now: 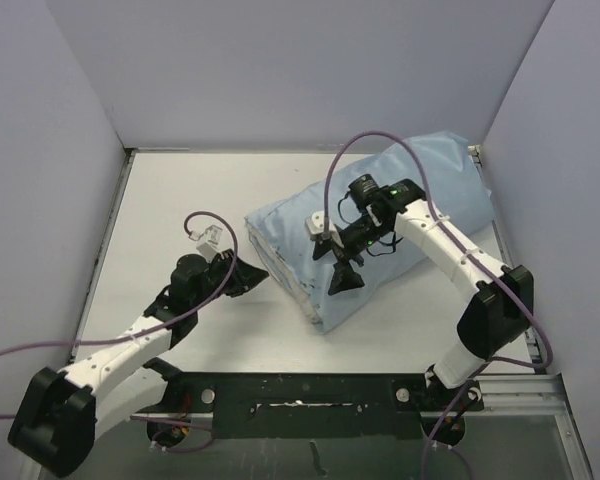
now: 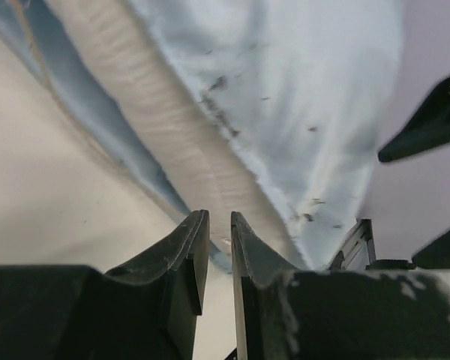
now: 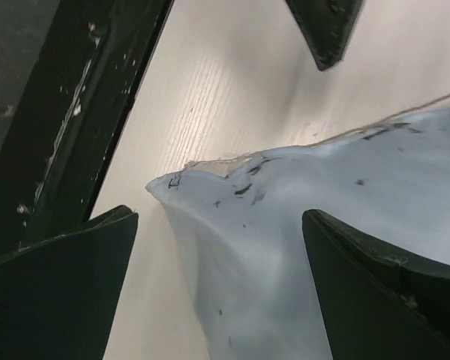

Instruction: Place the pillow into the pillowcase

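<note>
Mostly the job looks done. The pillow [image 2: 165, 142] lies inside the pillowcase [image 1: 420, 190], which is plump along its whole length. Only a pale off-white band of the pillow shows between the blue layers at the open end. By my reading, what is left is to draw the cloth over that last strip and square up the mouth.

The left claw [image 1: 252, 275] sits just off the middle of the pillowcase's open end, low over the table [image 1: 180, 200]. Its fingers [image 2: 180, 255] are drawn nearly together, with only a thin slit between them and nothing in it. The right claw [image 1: 342, 272] hangs over the near corner of the same open end, spread wide. The blue corner tip lies between and below its fingers, gripped by neither.

As for room, open table runs to the left of the pillowcase and along its near side, so the cloth could be tugged that way freely. The pillowcase's far right end lies close against the right wall [image 1: 540, 150] and the back corner, though I cannot tell whether it touches. Any push deeper would likely meet a stop there. The two claws are near each other at the open end, so a move by one needs care around the other.
</note>
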`<state>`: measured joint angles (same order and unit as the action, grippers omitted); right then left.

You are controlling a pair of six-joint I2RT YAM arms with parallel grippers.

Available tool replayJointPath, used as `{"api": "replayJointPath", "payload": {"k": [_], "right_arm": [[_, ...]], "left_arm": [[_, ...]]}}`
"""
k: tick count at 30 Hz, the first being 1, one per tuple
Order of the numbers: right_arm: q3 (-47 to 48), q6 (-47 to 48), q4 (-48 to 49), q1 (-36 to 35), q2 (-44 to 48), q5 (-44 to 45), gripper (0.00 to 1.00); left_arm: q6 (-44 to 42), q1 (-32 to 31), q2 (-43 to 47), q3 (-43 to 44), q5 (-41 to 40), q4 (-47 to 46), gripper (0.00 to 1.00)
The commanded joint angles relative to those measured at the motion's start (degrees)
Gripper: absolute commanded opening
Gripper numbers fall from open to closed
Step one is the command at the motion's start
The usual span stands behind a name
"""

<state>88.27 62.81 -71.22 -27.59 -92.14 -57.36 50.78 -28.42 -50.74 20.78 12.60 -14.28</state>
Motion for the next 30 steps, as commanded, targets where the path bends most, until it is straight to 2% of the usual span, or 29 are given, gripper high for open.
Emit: {"api": "replayJointPath", "payload": {"k": [1, 5, 6, 7, 10, 11, 12, 15, 17, 19, 22, 25, 27, 30], "right_arm": [[-4.0, 6.1, 3.3, -5.0, -1.0, 14.2, 0.93], [-6.2, 5.8, 6.8, -7.7, -1.5, 23.0, 0.78], [-6.7, 5.6, 7.6, -8.4, -1.5, 24.4, 0.71], [-6.8, 5.3, 8.2, -9.2, -1.7, 25.3, 0.62], [-3.2, 1.9, 7.7, -12.1, -2.5, 22.6, 0.17], [-0.3, 0.4, 6.6, -13.3, -3.2, 19.9, 0.06], [2.8, -1.4, 5.4, -14.4, -4.3, 15.8, 0.0], [14.6, -8.8, 2.0, -15.4, -8.5, -3.6, 0.0], [17.6, -10.7, 1.3, -16.0, -10.3, -13.3, 0.0], [15.2, -13.4, 3.9, -16.9, -10.2, -11.8, 0.0], [6.5, -20.1, 13.1, -14.4, -8.8, -1.9, 0.02], [-0.4, -20.2, 15.6, -10.2, -8.1, 5.5, 0.18], [-2.6, -17.2, 13.4, -9.2, -8.0, 9.0, 0.27], [-3.6, -11.9, 8.7, -8.0, -5.6, 5.8, 0.47]], "left_arm": [[2.4, 0.0, -11.8, 1.6, 5.9, -5.8, 0.17], [4.0, -1.7, -24.4, 5.4, 9.5, -13.8, 0.16], [4.4, -2.7, -27.4, 6.3, 9.8, -17.7, 0.16], [4.8, -3.5, -30.2, 7.4, 10.3, -20.5, 0.17], [6.7, -5.3, -39.4, 12.6, 13.5, -27.8, 0.17], [7.6, -5.5, -42.0, 14.3, 14.7, -30.3, 0.16], [8.6, -5.6, -44.6, 15.8, 15.7, -32.7, 0.16], [11.3, -5.3, -49.2, 18.7, 16.5, -40.2, 0.15], [11.5, -4.9, -49.3, 19.4, 15.8, -42.2, 0.15], [10.4, -4.6, -47.5, 18.8, 14.9, -42.3, 0.16], [8.6, -4.3, -45.1, 16.1, 13.3, -39.5, 0.2], [8.3, -3.2, -42.8, 12.2, 12.7, -35.4, 0.27], [6.9, -2.1, -39.9, 10.2, 12.7, -29.0, 0.34], [3.2, 0.6, -32.7, 8.2, 12.9, -15.3, 0.43]]}}
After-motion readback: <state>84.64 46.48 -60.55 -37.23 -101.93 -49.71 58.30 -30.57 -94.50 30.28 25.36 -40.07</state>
